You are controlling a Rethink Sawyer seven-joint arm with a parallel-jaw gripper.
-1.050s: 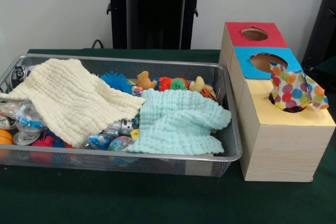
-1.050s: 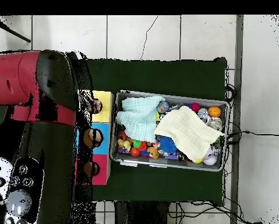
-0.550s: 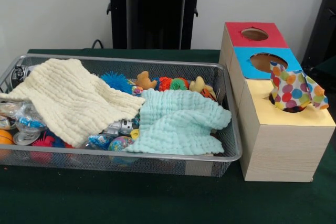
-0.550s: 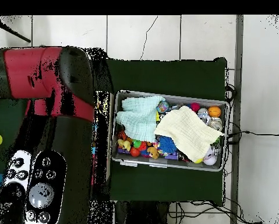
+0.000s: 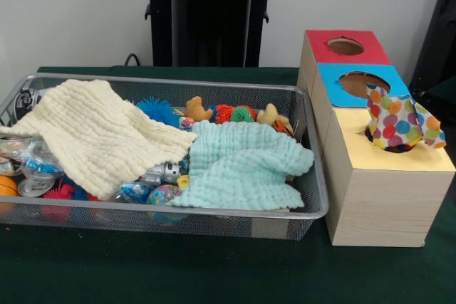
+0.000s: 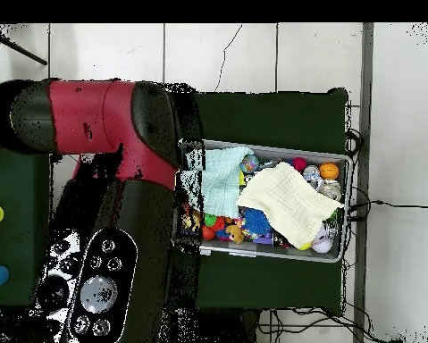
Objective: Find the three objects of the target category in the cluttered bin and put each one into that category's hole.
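Note:
A wire mesh bin (image 5: pixel 313 197) holds a cream cloth (image 5: pixel 100 133) on its left and a mint cloth (image 5: pixel 242 165) on its right, both lying over small toys. A blue spiky ball (image 5: pixel 158 110), a tan plush (image 5: pixel 196 109) and a yellow plush (image 5: pixel 271 114) show at the back. Beside the bin stands a wooden box with a red hole (image 5: pixel 345 46), a blue hole (image 5: pixel 361 83) and a yellow top. A polka-dot cloth (image 5: pixel 399 122) sticks out of the yellow hole. From overhead, the red and black arm (image 6: pixel 101 179) covers the box and the bin's left end; its gripper is hidden.
Clear plastic toys (image 5: pixel 32 169) and an orange ball (image 5: pixel 6 186) lie at the bin's left end. Overhead, the bin's rim (image 6: pixel 262 253), cream cloth (image 6: pixel 289 204), mint cloth (image 6: pixel 222 179) and orange ball (image 6: pixel 329 170) show. Cables (image 6: pixel 360 210) trail off the green table.
Overhead, the arm has swung right, from beside the box to over it and the bin's left edge. Nothing has changed in the front view.

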